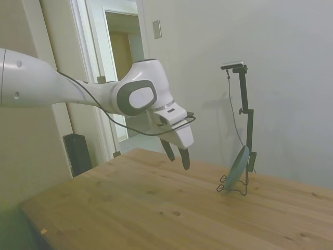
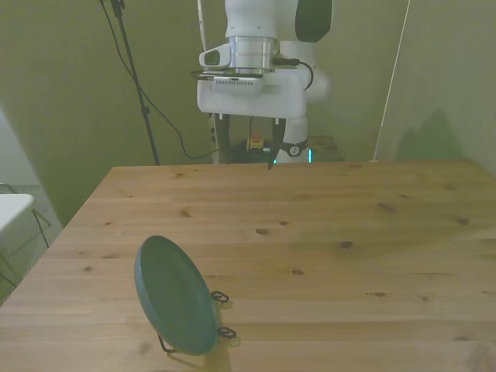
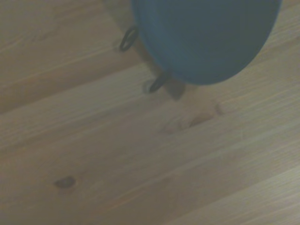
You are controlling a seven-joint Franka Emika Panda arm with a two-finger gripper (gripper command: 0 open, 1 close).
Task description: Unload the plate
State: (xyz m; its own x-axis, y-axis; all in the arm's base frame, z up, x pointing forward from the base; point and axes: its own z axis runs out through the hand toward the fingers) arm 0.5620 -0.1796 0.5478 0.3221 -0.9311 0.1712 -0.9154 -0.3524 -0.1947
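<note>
The grey-green plate stands on edge, leaning in a thin black wire rack near one end of the wooden table. My gripper hangs open above the table with nothing between its fingers, well short of the plate. In the front view it is at the table's far edge, while the plate is near the front, toward the front view's left. The wrist view shows the plate's lower part and two rack loops on the wood.
A black cable loops under the arm's wrist. A dark box stands on the floor beyond the table by a doorway. A white surface sits off the table at the front view's left.
</note>
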